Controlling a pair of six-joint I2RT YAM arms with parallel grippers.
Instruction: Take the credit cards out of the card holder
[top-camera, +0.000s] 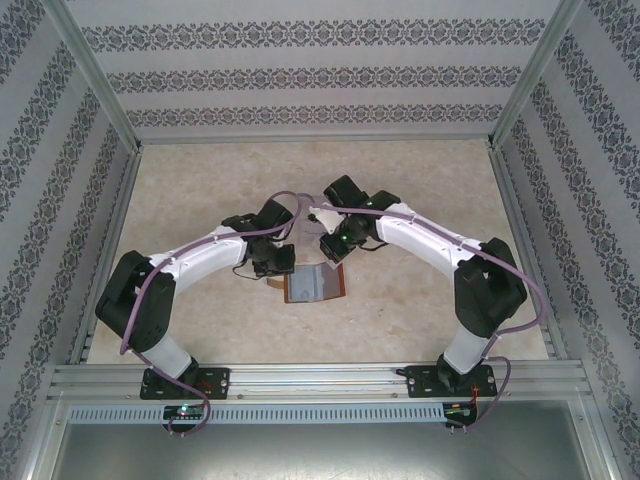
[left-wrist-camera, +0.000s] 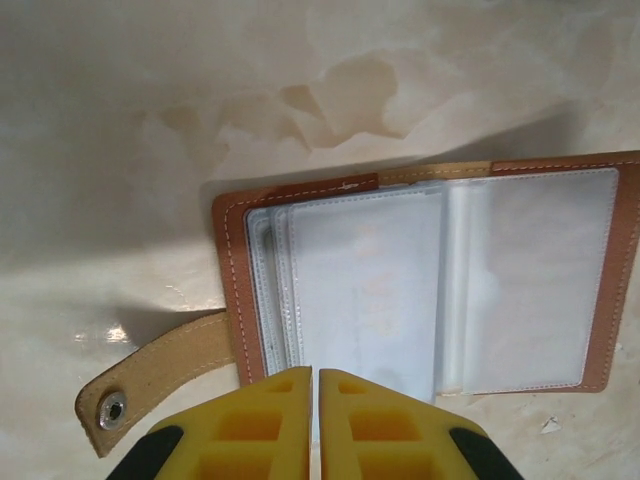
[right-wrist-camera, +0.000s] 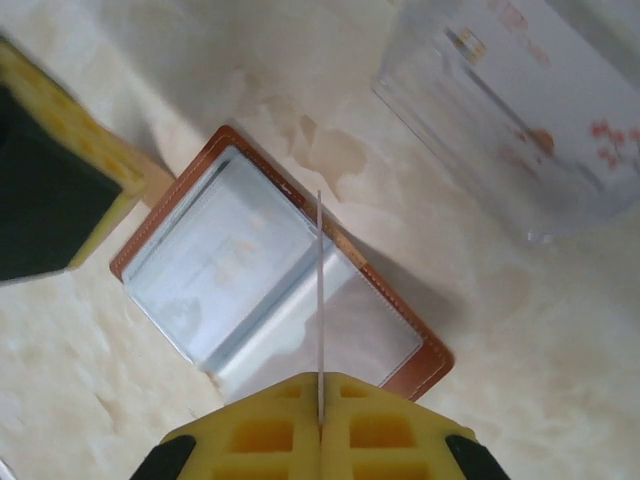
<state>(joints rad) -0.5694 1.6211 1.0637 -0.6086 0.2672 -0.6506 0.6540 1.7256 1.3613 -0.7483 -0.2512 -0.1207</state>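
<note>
The card holder lies open flat on the table, brown leather rim up, pale clear sleeves showing, its strap tab off to the left. A whitish credit card still sits in a sleeve of its left half. My left gripper is slightly open above the holder's left side. My right gripper is shut on another credit card, seen edge-on as a thin white line, raised over the open card holder. From above, both grippers are apart near the card holder's far edge.
A clear plastic tray with faint red marks lies beyond the wallet, at the upper right of the right wrist view. The left arm's yellow fingers hover over the wallet's left side. Patterned walls and metal rails enclose the beige table.
</note>
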